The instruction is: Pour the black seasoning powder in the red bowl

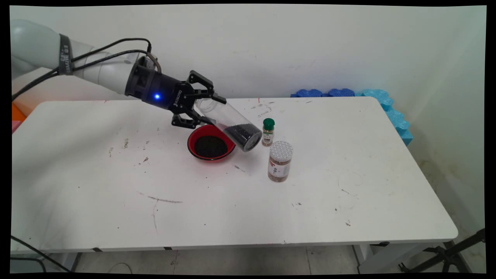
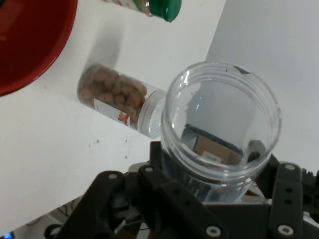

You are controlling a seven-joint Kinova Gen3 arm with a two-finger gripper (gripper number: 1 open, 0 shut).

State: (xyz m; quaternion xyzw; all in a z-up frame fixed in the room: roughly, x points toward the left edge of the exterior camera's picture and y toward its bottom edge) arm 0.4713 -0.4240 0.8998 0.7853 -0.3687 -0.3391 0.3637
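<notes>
Black two-finger gripper (image 1: 201, 104) clamps a clear plastic jar (image 1: 232, 126), tilted, dark granules (image 1: 242, 136) at its lower right end, just above the right rim of a red bowl (image 1: 193, 149) holding granules. Green-capped spice bottle (image 1: 267, 132) and white-lidded jar (image 1: 279, 161) stand right.

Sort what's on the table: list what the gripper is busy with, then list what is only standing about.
In use:
gripper, shut on the clear jar
clear jar, tilted, dark grains at its lower end
red bowl, dark grains inside, beside the jar

Standing about:
green-capped bottle, upright
white-lidded jar, upright, brown contents
blue foam pieces, at the table's far right edge
</notes>
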